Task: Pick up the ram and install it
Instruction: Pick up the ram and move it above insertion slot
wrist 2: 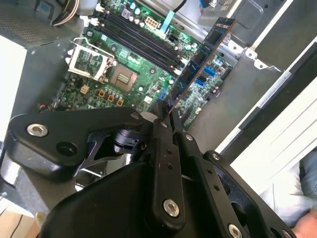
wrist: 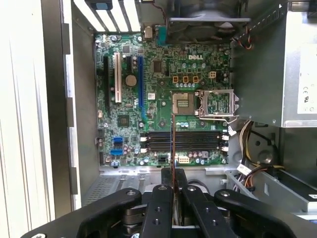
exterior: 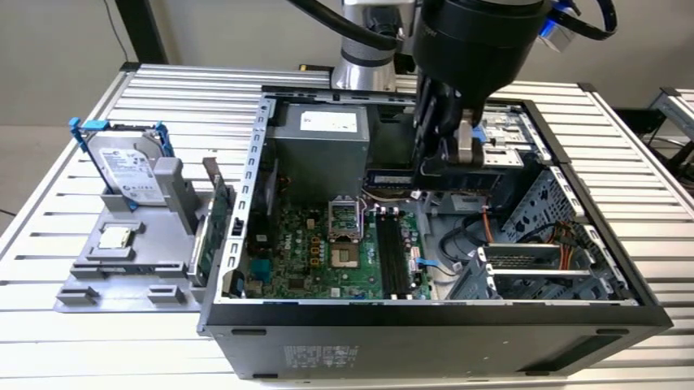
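On the slatted bench (exterior: 97, 349) the open computer case (exterior: 434, 337) lies on its side so its motherboard (exterior: 309, 264) faces up, and above it the gripper (wrist 2: 167, 115), closed tight on the middle of the ram (wrist 2: 203, 57), holds that thin blue stick in the air over the long black slots (wrist 2: 138, 37), not yet seated.

White maker's mark on the motherboard (wrist: 163, 105) ahead of the jaws; stickers on the power supply (exterior: 320, 153) beside them and the hard drive (exterior: 128, 171) well apart, print too small.
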